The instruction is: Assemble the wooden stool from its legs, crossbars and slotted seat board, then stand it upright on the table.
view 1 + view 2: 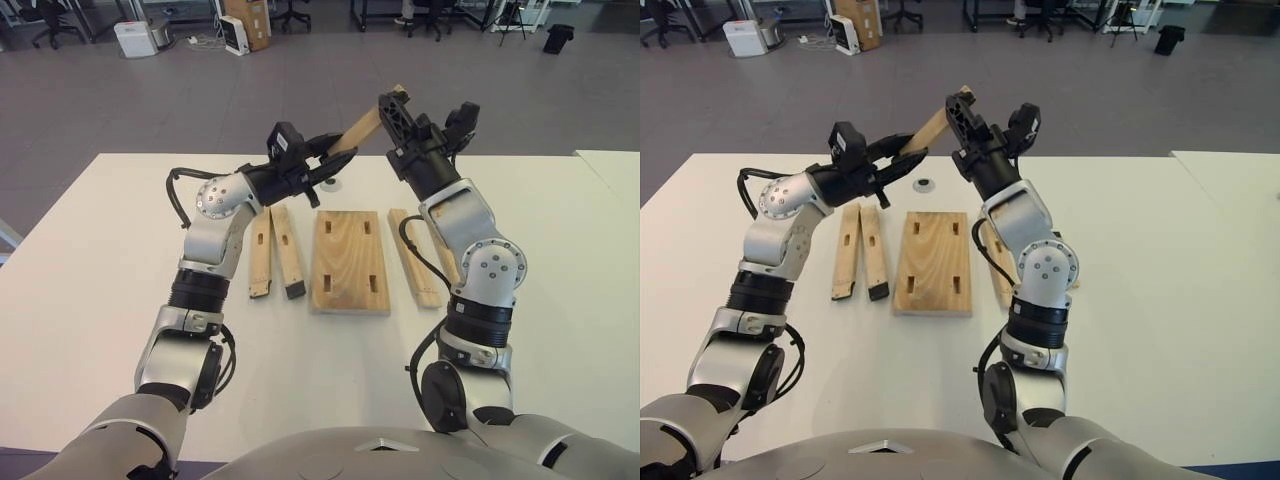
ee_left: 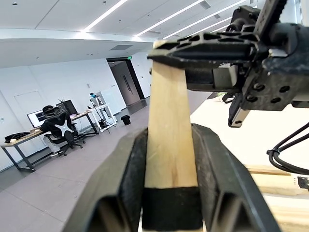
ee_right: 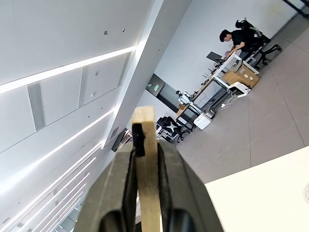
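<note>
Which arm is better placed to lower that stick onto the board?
Probably right: the left gripper is letting go of the stick at its lower end, near the board; the right gripper grips the raised end.

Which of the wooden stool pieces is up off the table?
The wooden piece gripped at its ends by the left gripper and right gripper, slanting in the air. The other sticks lie flat beside the seat board.

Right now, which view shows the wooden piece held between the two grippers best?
Left eye view: the wooden piece shows its exposed span slanting above the table, left gripper low, right gripper high. Right eye view matches. Wrist views show close-ups of clamped ends.
</note>
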Controlling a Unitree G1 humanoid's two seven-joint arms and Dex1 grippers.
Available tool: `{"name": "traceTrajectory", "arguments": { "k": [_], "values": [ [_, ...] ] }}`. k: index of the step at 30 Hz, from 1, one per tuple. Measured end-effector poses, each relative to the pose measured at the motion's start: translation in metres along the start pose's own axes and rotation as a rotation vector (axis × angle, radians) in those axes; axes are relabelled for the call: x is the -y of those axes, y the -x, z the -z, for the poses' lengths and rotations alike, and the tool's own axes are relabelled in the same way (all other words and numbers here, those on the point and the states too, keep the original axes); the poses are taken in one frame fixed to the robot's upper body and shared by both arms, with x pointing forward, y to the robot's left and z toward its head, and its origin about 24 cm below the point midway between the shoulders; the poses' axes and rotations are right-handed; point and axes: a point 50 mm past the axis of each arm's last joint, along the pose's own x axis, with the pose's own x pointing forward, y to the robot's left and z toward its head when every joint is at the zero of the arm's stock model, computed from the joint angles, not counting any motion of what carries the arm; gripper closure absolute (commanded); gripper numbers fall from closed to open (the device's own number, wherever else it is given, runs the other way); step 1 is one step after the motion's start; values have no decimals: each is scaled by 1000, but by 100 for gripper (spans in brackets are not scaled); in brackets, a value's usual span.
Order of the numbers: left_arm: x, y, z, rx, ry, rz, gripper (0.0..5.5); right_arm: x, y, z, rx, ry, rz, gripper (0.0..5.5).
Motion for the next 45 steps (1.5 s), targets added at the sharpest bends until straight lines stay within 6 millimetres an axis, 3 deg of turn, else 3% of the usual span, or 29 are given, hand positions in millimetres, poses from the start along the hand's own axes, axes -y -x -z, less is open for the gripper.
{"name": "traceTrajectory", "arguments": {
  "k": [1, 4, 6, 10, 12, 15, 18, 23, 33, 39, 45],
  "values": [
    [0, 0, 0, 1, -2, 0, 421, 0, 0, 0, 2, -2, 2, 508],
    [-1, -1, 0, 27, -11, -32, 354, 2, -1, 0, 11, -5, 22, 508],
    [-7, 2, -1, 39, 13, -114, 334, 8, 0, -5, 35, 73, 74, 508],
    [-32, 36, 13, -1, 39, -427, 334, 25, 14, -38, 146, 462, 240, 508],
    [-31, 56, 30, -66, 26, -566, 334, 46, 32, -35, 115, 616, 333, 508],
    [-33, 71, 40, -87, 23, -803, 334, 65, 50, -26, 40, 836, 362, 508],
    [-26, 76, 50, -109, 53, -829, 334, 75, 58, -18, -7, 960, 345, 508],
    [-23, 76, 49, -108, 39, -818, 334, 107, 78, -6, -69, 963, 466, 508],
    [-22, 81, 51, -109, 54, -835, 334, 114, 84, 11, -80, 876, 496, 508],
    [-14, 91, 63, -149, 74, -851, 334, 121, 88, 6, -44, 896, 558, 508],
    [-8, 86, 64, -159, 29, -820, 334, 132, 76, 10, -36, 902, 547, 508]
  ]
}}
